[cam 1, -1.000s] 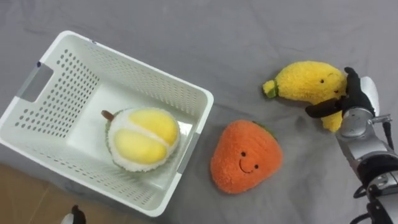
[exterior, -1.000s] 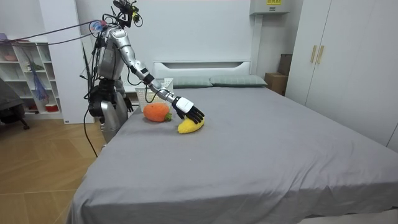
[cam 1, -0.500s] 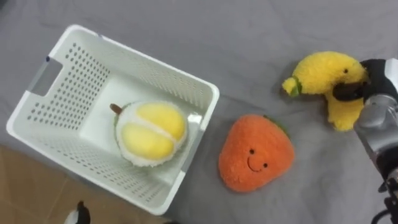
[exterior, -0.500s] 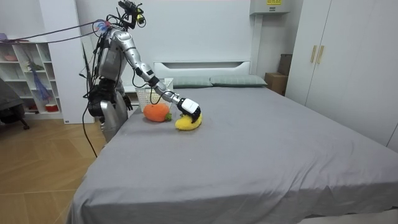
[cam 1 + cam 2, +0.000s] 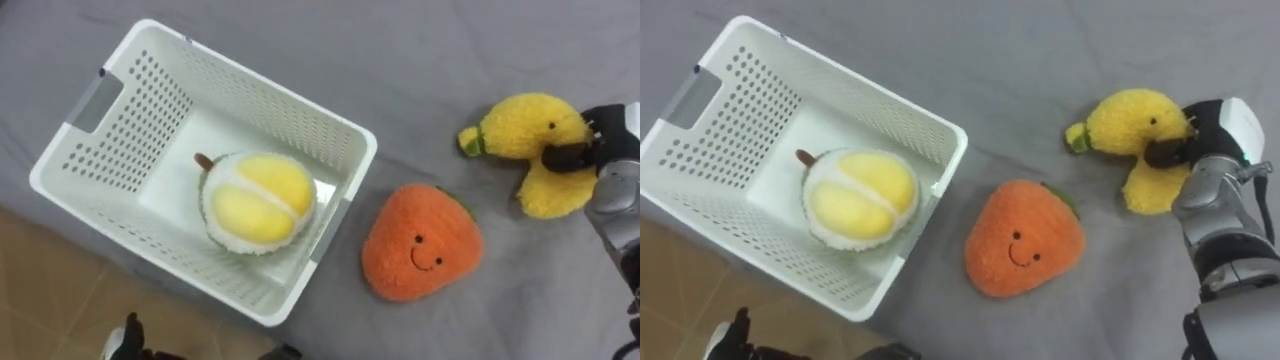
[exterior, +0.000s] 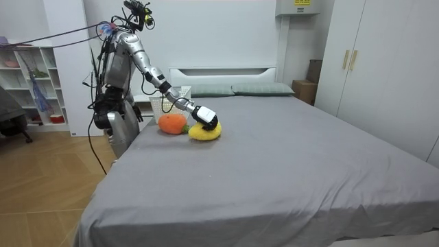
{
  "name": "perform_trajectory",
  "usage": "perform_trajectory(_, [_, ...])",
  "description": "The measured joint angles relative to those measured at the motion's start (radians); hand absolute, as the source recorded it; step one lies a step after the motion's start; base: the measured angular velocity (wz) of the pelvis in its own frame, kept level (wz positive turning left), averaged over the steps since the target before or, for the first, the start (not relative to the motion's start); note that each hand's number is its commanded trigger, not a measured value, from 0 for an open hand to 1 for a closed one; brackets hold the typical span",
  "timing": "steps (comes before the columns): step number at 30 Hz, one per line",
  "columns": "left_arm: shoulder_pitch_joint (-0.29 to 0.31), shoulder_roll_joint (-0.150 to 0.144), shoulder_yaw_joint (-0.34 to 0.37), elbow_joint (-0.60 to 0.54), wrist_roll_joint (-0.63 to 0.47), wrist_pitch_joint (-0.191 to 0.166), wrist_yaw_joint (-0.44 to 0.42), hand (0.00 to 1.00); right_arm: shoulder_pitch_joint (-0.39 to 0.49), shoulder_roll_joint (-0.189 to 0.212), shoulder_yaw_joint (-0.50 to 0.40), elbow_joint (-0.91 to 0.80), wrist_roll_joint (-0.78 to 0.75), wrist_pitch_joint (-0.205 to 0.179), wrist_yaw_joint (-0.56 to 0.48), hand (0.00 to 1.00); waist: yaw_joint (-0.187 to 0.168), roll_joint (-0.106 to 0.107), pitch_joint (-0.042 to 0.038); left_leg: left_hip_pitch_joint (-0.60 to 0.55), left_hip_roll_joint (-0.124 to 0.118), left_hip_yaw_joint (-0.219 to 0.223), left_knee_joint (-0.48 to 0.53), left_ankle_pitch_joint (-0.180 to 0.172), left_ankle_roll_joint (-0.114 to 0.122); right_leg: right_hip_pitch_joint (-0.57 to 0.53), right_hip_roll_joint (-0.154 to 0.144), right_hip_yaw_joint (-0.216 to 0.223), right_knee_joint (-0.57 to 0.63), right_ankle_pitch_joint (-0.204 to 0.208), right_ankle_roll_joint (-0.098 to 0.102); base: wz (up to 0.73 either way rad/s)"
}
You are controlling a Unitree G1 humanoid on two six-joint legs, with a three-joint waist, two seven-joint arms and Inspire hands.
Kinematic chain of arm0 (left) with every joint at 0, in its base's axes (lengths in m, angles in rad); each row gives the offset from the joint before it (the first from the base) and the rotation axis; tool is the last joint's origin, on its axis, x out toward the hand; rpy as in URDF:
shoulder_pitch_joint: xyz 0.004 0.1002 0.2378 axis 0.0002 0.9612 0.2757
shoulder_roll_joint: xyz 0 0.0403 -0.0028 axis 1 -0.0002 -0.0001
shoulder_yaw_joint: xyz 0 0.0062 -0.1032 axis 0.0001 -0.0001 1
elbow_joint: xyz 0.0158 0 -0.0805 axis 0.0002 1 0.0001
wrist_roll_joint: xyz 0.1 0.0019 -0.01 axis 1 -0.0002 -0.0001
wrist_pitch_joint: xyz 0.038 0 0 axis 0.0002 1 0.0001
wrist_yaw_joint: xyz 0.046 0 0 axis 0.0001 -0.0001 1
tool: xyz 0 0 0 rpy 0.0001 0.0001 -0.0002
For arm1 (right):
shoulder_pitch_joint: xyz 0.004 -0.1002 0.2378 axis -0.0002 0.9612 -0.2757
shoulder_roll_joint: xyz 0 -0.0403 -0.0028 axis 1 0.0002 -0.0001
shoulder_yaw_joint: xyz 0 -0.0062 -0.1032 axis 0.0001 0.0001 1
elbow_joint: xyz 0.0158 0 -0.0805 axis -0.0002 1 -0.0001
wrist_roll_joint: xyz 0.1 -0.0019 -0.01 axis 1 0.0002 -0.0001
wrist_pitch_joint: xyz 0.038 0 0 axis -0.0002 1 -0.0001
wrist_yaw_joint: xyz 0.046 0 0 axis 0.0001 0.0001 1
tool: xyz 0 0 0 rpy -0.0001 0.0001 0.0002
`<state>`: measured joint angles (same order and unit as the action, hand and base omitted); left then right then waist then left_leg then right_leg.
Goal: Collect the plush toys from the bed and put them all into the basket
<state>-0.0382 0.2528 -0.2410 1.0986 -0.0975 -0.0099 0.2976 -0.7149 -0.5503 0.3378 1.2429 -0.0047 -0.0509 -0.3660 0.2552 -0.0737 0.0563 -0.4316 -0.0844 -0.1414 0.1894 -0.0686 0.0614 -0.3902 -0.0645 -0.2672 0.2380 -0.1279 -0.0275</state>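
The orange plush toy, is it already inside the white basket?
No, the orange plush toy lies on the grey bed beside the white basket, which holds a yellow-and-white plush.

Bed [image 5: 480, 60]: grey sheet, which I see under everything here.
Basket [image 5: 265, 87]: white, perforated, at the bed's edge on my side.
Orange plush toy [image 5: 420, 255]: face up, just right of the basket.
Yellow plush toy [image 5: 520, 130]: further right of the basket, near the orange one but apart.
Pillows [image 6: 260, 88]: well apart from the basket, at the bed's head.
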Motion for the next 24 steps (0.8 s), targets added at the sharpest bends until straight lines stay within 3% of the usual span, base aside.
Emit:
perform_trajectory(1, [0.011,0.001,0.001,-0.008,-0.008,0.001,0.000,0.00,0.004,0.000,0.001,0.000,0.008,0.007,0.001,1.00,-0.005,0.014,-0.0003,0.004,0.000,0.008,0.000,0.001,0.001,0.006,-0.002,-0.007,0.000,0.000,0.000,0.00])
perform_trajectory(3, [0.013,0.004,0.004,-0.010,-0.011,0.002,0.000,0.00,0.011,0.000,0.001,0.000,0.012,0.011,0.006,1.00,-0.003,0.016,-0.0013,0.008,0.002,0.022,0.001,0.003,0.003,0.007,-0.002,-0.006,0.000,0.000,0.000,-0.11])
perform_trajectory(9, [0.009,0.002,0.008,-0.024,-0.030,-0.015,-0.003,0.00,0.011,0.000,-0.006,-0.041,0.011,0.009,0.009,1.00,-0.017,0.015,-0.0011,0.020,0.002,0.030,0.003,0.016,0.002,0.010,-0.006,-0.005,0.021,0.001,-0.003,-0.03])
perform_trajectory(14, [0.012,0.000,0.033,-0.023,-0.018,-0.016,-0.005,0.00,0.050,0.011,-0.054,-0.191,0.002,0.005,0.021,1.00,-0.055,0.009,-0.0051,0.049,0.003,0.030,0.000,0.021,0.000,0.044,-0.004,-0.007,0.011,0.004,-0.005,0.03])
perform_trajectory(18, [0.015,0.000,0.046,-0.023,-0.021,-0.019,-0.004,0.00,0.142,0.016,-0.085,-0.355,-0.012,0.007,0.043,1.00,-0.079,-0.005,-0.0183,0.087,0.002,0.032,-0.004,0.020,0.000,0.087,-0.003,-0.010,-0.001,0.004,-0.005,0.04])
perform_trajectory(20, [0.025,-0.001,0.047,-0.028,-0.019,-0.020,-0.004,0.00,0.184,0.016,-0.096,-0.436,-0.035,0.008,0.048,1.00,-0.088,-0.007,-0.0199,0.109,0.002,0.040,-0.006,0.018,0.002,0.107,-0.004,-0.006,-0.002,0.004,-0.004,-0.06])
perform_trajectory(23, [0.073,-0.002,0.086,-0.069,-0.007,-0.022,-0.004,0.00,0.261,0.017,-0.101,-0.604,-0.041,0.009,0.052,1.00,-0.096,-0.009,-0.0357,0.161,0.008,0.066,-0.022,0.012,0.006,0.154,0.001,0.013,-0.021,0.006,0.001,-0.22])
perform_trajectory(24, [0.092,-0.002,0.102,-0.080,-0.004,-0.022,-0.004,0.00,0.299,0.018,-0.101,-0.674,-0.041,0.008,0.058,1.00,-0.100,-0.008,-0.0458,0.189,0.009,0.073,-0.032,0.009,0.008,0.178,0.003,0.018,-0.027,0.005,0.002,-0.16])
